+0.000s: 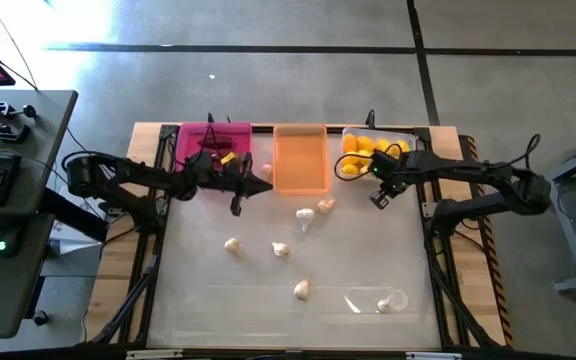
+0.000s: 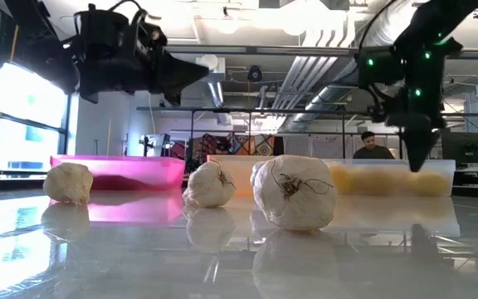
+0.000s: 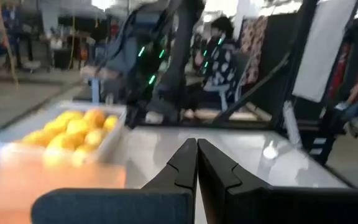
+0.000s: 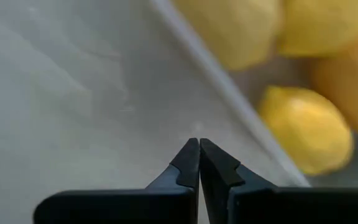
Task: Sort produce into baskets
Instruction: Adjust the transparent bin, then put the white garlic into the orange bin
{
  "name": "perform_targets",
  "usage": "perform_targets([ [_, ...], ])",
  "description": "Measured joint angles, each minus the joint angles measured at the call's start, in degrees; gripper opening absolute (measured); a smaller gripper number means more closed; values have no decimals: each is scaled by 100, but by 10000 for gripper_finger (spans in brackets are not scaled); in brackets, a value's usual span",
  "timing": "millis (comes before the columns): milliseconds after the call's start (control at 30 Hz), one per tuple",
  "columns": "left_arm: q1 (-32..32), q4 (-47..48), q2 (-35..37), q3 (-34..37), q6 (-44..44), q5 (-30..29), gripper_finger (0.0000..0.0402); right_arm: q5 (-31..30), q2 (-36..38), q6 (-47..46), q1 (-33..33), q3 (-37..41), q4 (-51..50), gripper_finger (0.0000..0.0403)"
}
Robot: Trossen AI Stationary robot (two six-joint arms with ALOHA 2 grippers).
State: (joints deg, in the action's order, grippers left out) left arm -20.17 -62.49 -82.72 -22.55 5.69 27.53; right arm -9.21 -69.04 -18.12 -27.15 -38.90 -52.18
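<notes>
Three baskets stand in a row at the table's far edge: a pink one (image 1: pixel 213 140), an orange one (image 1: pixel 300 158), and a clear one (image 1: pixel 400 135) holding yellow lemons (image 1: pixel 360 150). Several garlic bulbs (image 1: pixel 305 214) lie loose on the table; three show in the low view (image 2: pixel 295 193). My left gripper (image 1: pixel 264 186) is shut and empty, level above the table between the pink and orange baskets. My right gripper (image 1: pixel 377 200) is shut and empty, just on the near side of the clear basket, whose wall and lemons (image 4: pixel 303 127) show in its wrist view.
A clear plastic scrap (image 1: pixel 373 300) lies near the table's near right corner, with a garlic bulb (image 1: pixel 386 305) beside it. My left arm reaches across the pink basket and hides part of its inside. A person (image 2: pixel 373 146) sits in the room beyond the table.
</notes>
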Motion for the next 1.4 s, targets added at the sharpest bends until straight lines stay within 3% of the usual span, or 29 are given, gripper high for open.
perform_targets([
  [233, 266, -392, 2, 5, -77, -742, 0, -471, 0, -157, -273, 62, 155, 0],
  [633, 317, -425, 2, 9, 11, -964, 0, -768, 0, -49, -474, 64, 561, 0],
  [1100, 320, -138, 2, 9, -640, -1050, 0, -774, 0, 25, -434, 64, 977, 0],
  [1400, 81, 278, 0, -2, -768, -1781, 0, -577, 0, -355, -245, 64, 999, 0],
])
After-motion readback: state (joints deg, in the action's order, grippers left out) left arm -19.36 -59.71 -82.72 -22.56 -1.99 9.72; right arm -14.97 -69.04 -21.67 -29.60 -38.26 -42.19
